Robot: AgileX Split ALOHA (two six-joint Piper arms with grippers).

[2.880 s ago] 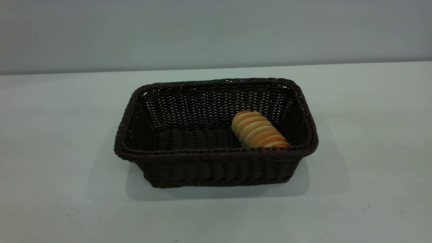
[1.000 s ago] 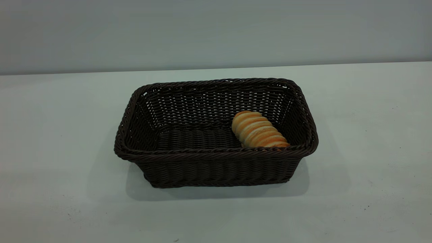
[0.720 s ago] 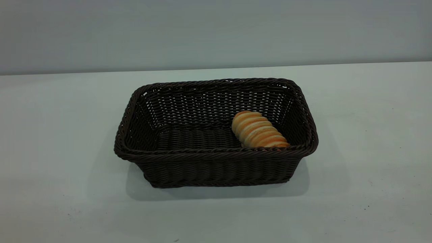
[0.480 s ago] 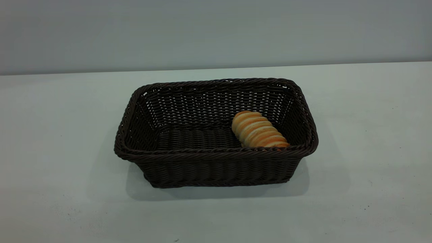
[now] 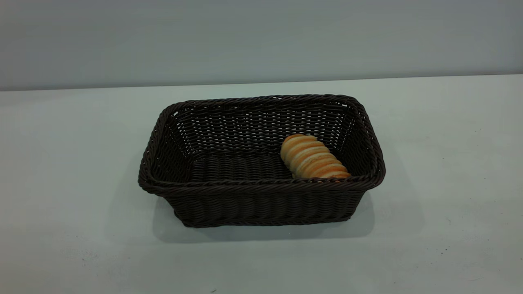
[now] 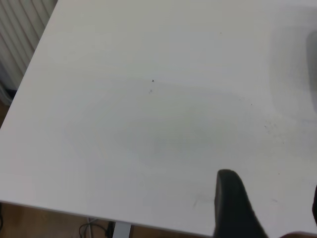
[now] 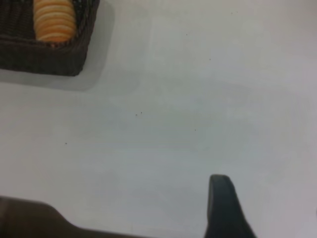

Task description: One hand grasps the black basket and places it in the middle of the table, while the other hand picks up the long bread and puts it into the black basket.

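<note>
You have the ridged golden-orange oblong loaf (image 5: pixel 314 158) lying inside the dark woven rectangular wicker basket (image 5: pixel 261 185), right end; likely light, squashable, grip mid-length; both tools' states: partly open.

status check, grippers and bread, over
Left gripper and right gripper both off the black basket, over bare table. Long bread inside basket. Nothing in the way.

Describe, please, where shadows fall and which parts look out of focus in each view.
Exterior view: the black basket casts a soft shadow on the table in front; the long bread looks sharp. Left wrist view: near finger blurred. Right wrist view: finger blurred, shadow beside the basket.
</note>
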